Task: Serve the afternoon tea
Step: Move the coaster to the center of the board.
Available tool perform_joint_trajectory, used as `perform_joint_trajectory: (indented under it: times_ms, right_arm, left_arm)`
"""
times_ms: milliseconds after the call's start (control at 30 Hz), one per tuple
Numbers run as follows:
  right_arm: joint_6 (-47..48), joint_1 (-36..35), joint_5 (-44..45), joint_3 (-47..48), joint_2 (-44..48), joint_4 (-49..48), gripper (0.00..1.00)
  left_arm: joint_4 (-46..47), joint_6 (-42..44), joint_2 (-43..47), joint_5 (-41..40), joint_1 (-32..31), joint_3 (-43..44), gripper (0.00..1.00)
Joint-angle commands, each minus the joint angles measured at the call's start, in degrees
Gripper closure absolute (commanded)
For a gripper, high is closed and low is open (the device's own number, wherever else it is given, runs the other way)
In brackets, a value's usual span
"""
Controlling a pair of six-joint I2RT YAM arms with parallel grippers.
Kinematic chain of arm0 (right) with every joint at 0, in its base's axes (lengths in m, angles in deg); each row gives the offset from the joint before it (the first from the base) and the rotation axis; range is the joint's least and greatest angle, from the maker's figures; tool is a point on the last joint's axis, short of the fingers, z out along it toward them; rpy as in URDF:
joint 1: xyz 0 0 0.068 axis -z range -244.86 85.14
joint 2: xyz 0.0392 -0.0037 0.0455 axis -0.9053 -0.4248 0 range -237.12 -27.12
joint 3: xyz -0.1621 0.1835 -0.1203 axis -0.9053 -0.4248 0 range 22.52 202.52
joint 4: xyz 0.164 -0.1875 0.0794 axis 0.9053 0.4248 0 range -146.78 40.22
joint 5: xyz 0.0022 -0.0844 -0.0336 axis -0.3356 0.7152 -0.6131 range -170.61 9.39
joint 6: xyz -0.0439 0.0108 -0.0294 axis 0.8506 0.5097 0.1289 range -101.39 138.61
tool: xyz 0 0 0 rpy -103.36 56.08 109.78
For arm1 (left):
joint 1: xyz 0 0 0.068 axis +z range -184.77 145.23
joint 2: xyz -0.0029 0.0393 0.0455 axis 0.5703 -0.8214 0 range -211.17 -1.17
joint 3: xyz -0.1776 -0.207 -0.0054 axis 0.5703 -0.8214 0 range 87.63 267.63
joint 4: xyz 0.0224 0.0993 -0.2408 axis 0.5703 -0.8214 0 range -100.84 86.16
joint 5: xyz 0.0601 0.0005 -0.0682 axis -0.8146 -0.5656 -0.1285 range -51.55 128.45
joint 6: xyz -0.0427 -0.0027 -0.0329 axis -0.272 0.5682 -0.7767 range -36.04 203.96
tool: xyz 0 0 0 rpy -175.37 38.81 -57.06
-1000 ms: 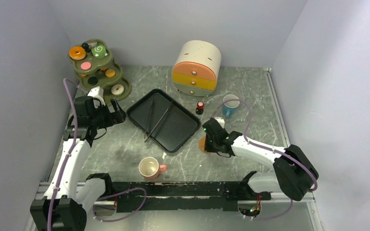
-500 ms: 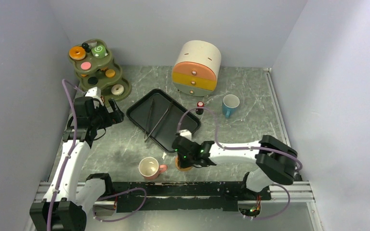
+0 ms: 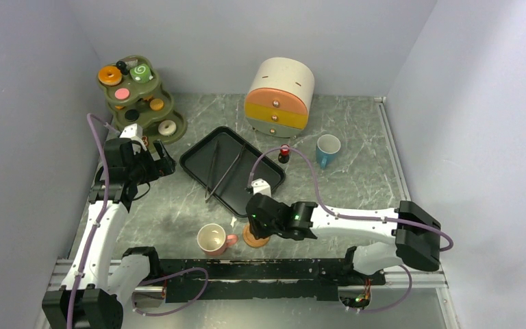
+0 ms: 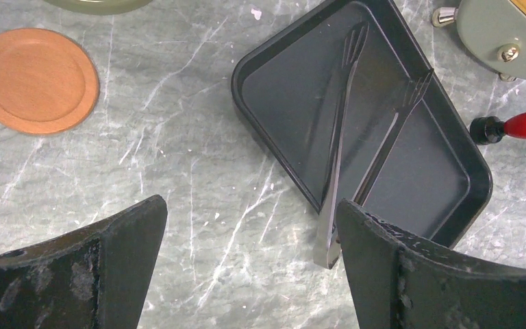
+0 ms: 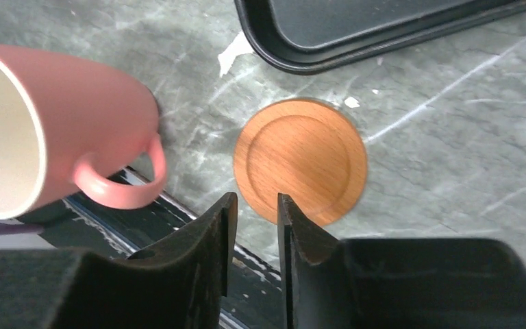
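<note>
Hovering low by the front rail [image 3: 246, 269] with the right gripper [image 5: 255, 202], keeping its fingers only a narrow slit apart and pinching nothing. Leaving an orange saucer [image 5: 301, 161] lying flat on the table [image 3: 356, 137], near rim just under the fingertips. Judging by that, setting a place at the serving edge rather than carrying. Finding the pink cup [image 5: 61, 130] upright just left of that saucer, handle turning toward it, close but not touching. Likely waiting there for a lift onto the saucer.

Moving farther in, meeting the black tray [image 4: 243, 58] lying askew mid-table and holding one pair of fork-tipped metal tongs, probably kept there for handling pastries. Hanging over bare marble left of the tray with the left gripper [image 4: 250, 212], spreading its fingers wide and holding nothing, seemingly readying for a broad, flat pick. Spotting a second orange saucer [image 4: 34, 80] flat on the table beyond that gripper, near the stand's foot.

Reaching the back, seeing the blue cup [image 3: 327, 149] upright at the right, well apart from both saucers, near a small red-capped bottle [image 3: 284, 152] and a drawer chest [image 3: 281, 96]. Noting the orange doughnut [image 3: 109, 74], green swirl roll [image 3: 140, 72] and white doughnut [image 3: 166, 127] sitting on the olive tiered stand [image 3: 151, 82] in the far left corner, not yet being served.
</note>
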Motion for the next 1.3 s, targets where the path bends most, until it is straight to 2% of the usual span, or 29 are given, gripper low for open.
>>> perform_joint_trajectory:
  times_ms: [0,133,400,700,867,1133,1267]
  right_arm:
    - [3.3,0.1,2.3,-2.1,1.5,6.0,0.65]
    - [4.1,0.1,1.3,-3.7,2.3,7.4,0.56]
    - [3.8,0.1,1.1,-5.3,-1.1,3.6,0.53]
    - [4.5,0.1,3.0,-3.8,-5.8,1.2,0.53]
    - [4.9,0.1,1.0,-4.6,-7.2,-3.1,0.54]
    - [5.0,0.1,-0.8,-1.6,-10.3,-6.7,0.56]
    - [8.8,0.1,-1.9,-0.5,-9.4,-6.0,0.53]
  left_arm:
    - [0.7,0.2,1.1,0.4,-0.5,0.9,0.02]
    - [0.7,0.1,0.9,0.4,-0.5,0.9,0.02]
    - [1.0,0.0,0.6,0.6,-0.4,0.7,0.02]
    - [0.2,-0.5,0.9,-1.9,-0.5,1.0,0.02]
    - [0.0,-0.7,0.7,-2.8,-0.5,1.1,0.02]
    - [-2.2,-2.6,0.4,-10.4,-0.5,1.9,0.02]
    - [-2.5,-2.8,0.5,-11.3,-0.5,2.1,0.02]
